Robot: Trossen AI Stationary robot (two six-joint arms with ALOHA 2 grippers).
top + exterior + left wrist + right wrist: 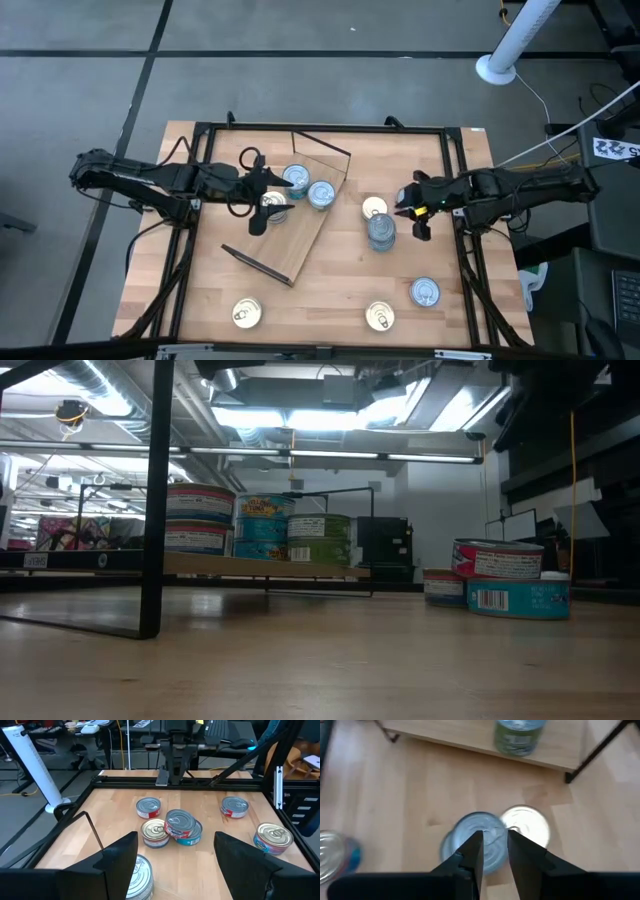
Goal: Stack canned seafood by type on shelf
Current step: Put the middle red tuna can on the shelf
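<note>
- Broadly, the slatted light-wood tabletop point(330, 290) is seen to carry a flat light plywood shelf point(300, 235) with thin dark frame bars, set at an angle left of the middle.
- Only part of the work is judged done: six or so small round tins point(308, 186) stand on the shelf, three groups stacked two high in the low view.
- Left to move are a two-high stack of silver-topped, red- and teal-labelled tins point(381, 231), a gold-lidded tin point(374, 208) touching or just beside it, and three single tins point(379, 316) near the front edge.
- Over the shelf's tins the left gripper point(270, 195) is held, its fingers spread wide with nothing between them.
- Just beside the loose stack the right gripper point(408, 198) is placed; its fingers point(470, 851) are nearly closed, with a narrow gap, and nothing is gripped.
- Whether the shelved tins are sorted by type cannot be settled: labels are hard to read, and one shelf tin is partly hidden beneath the left gripper.
</note>
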